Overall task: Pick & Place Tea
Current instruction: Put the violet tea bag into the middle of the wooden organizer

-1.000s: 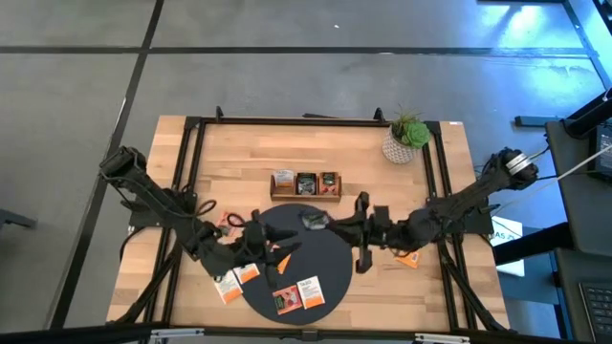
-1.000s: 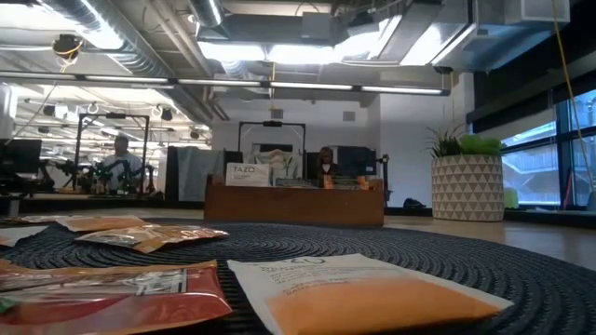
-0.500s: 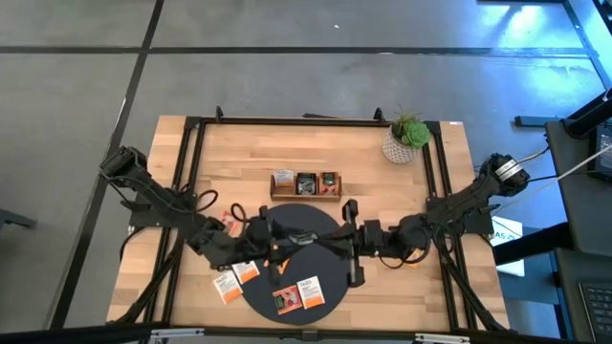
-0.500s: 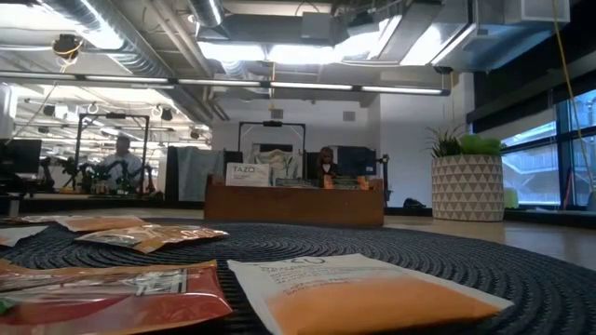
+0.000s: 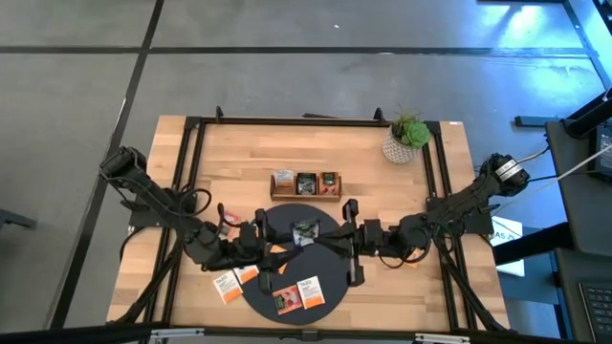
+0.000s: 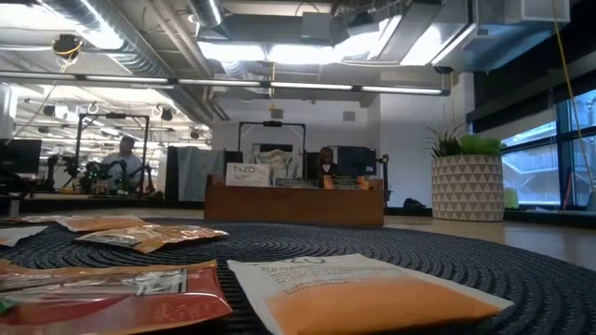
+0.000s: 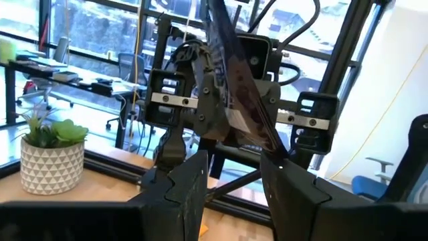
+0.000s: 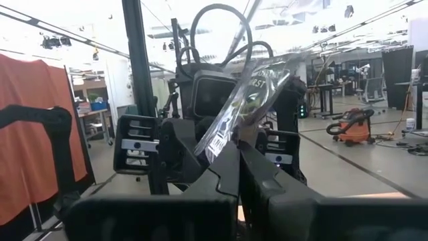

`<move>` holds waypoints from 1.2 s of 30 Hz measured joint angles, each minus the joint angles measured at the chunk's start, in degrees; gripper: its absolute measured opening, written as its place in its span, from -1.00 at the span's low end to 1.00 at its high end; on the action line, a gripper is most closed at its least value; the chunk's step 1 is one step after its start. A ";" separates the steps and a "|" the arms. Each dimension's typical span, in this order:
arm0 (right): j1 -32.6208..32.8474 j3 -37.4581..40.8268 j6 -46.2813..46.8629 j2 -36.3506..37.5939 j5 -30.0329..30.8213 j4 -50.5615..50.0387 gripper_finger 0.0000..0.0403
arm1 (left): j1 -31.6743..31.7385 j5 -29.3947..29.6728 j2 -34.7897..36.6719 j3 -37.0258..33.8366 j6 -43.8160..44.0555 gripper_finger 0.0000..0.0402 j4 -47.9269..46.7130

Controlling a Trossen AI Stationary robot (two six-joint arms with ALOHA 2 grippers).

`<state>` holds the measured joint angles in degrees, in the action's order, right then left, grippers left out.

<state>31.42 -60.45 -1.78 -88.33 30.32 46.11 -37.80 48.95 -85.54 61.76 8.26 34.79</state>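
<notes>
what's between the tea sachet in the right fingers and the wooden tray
Nothing visible. The right gripper pinches the sachet above the round mat; the tray sits just past the mat's edge. The left gripper, open, flanks the sachet.

On the table point(image 5: 239, 153), a tray point(image 5: 305, 183) sits behind the round mat point(image 5: 330, 277), a potted plant point(image 5: 405, 139) stands at the far right corner, and sachets point(image 5: 298, 293) lie along the mat's near-left edge.
</notes>
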 joint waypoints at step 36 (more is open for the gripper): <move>-0.26 0.00 -1.48 -0.20 1.60 0.97 -0.98 | 0.13 2.53 0.00 0.00 -0.51 -0.32 0.17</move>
<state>31.16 -60.45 -3.27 -88.53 31.92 47.08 -37.67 51.48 -85.54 61.76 7.75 34.96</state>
